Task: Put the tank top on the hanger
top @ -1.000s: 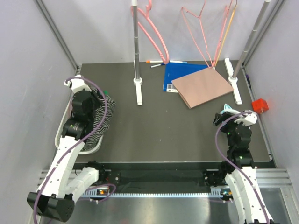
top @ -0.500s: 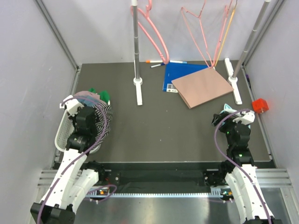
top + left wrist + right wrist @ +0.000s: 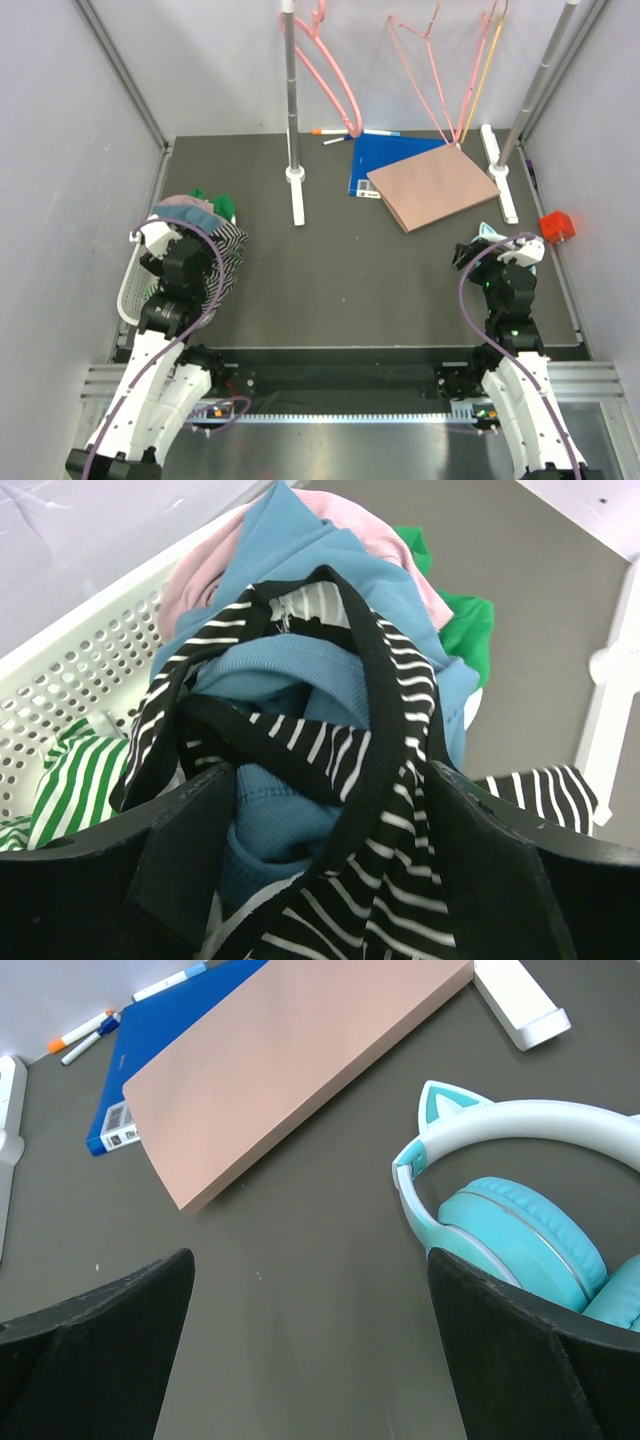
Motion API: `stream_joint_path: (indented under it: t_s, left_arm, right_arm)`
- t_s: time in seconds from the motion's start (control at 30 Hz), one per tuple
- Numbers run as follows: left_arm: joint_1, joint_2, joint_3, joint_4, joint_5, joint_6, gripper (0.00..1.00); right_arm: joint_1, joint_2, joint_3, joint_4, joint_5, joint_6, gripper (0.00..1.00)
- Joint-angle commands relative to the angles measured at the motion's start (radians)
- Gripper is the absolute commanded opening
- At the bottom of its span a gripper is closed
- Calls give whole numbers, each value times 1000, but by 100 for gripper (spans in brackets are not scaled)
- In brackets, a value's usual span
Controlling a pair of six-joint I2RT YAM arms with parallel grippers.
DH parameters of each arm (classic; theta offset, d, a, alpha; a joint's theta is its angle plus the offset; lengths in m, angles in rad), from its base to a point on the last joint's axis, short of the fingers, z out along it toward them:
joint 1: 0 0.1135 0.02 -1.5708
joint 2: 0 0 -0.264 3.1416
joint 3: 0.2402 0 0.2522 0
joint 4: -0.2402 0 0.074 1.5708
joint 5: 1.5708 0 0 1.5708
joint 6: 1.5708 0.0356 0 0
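The tank top (image 3: 400, 810) lies crumpled on the top of a pile of clothes in a white basket (image 3: 90, 670), which stands at the left edge of the tabletop (image 3: 340, 270), toward the near corner. Its dark straps cross over a blue cloth (image 3: 300, 670), and part of its striped body hangs over the basket side that faces the middle of the tabletop. Under it there are also a pink cloth (image 3: 215, 575), a green cloth (image 3: 470, 630) and a green-and-white striped garment (image 3: 70, 780). The left gripper (image 3: 335, 865) hangs directly above the pile with the jaws wide, the straps between the two fingers but not pinched. The hanger (image 3: 330, 80) hangs well apart, above the far edge, beside a metal post (image 3: 291, 90). The right gripper (image 3: 315, 1355) is near the right edge, jaws wide and holding nothing, just beside teal headphones (image 3: 510, 1220). Beyond these lies a pink board (image 3: 300, 1060) on a blue folder (image 3: 170, 1050).
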Motion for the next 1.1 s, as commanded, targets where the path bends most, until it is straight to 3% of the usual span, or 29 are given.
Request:
stream_joint_path:
  t_s: [0.0,0.3,0.67,0.8,0.93,0.97,1.07]
  left_arm:
    - [3,-31,41,-56,49,-18,80]
    - [3,-32,116,-71,141,32,87]
    - [3,12,157,-174,170,38,69]
    - [3,23,166,-196,132,28,69]
    - [3,34,163,-194,144,29,40]
    - [3,37,163,-194,149,29,22]
    - [3,35,172,-179,164,34,0]
  right_arm:
    - [-9,13,41,41,-14,4,100]
    - [-9,56,49,67,-38,1,100]
    - [-9,71,52,70,-49,-2,100]
    - [-9,74,55,67,-52,-3,100]
    - [-9,74,56,66,-55,-3,100]
    - [-9,74,56,66,-57,-3,100]
    - [-9,74,56,67,-58,-3,100]
